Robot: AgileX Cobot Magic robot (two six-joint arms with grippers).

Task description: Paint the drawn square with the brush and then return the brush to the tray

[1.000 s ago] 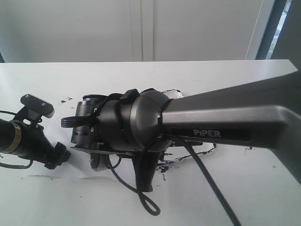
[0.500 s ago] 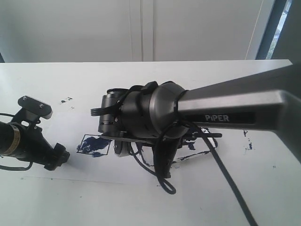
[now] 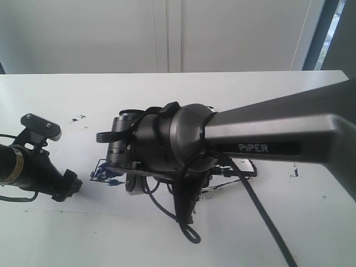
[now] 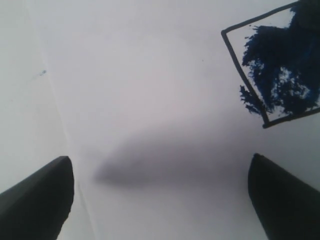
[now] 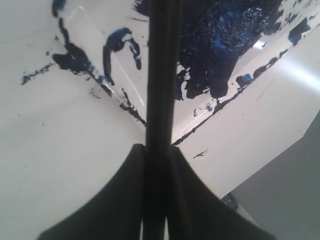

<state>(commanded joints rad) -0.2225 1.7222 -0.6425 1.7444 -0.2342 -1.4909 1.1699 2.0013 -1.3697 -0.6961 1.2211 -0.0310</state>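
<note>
The drawn square (image 4: 272, 70) is a thin black outline partly smeared dark blue; in the exterior view only its left part (image 3: 102, 173) shows beside the right arm. My right gripper (image 5: 159, 150) is shut on the brush (image 5: 160, 75), a thin black stick standing between its fingers. Below it lies the tray (image 5: 127, 85), white with a big blue-black patch; its right end (image 3: 251, 168) peeks out under the arm. The brush tip is hidden. My left gripper (image 4: 159, 159) hangs open over bare paper beside the square, at the left of the table (image 3: 68, 186).
The right arm's bulky wrist (image 3: 161, 144) spans the middle, and its cable loop (image 3: 189, 231) hangs toward the front. Dark paint specks (image 3: 78, 118) lie at the back left and others (image 3: 293, 169) at the right. The paper sheet's edge (image 3: 55, 209) runs along the front left.
The right arm swung right, uncovering the square, then came back left over its right part. The left arm has hardly moved.
</note>
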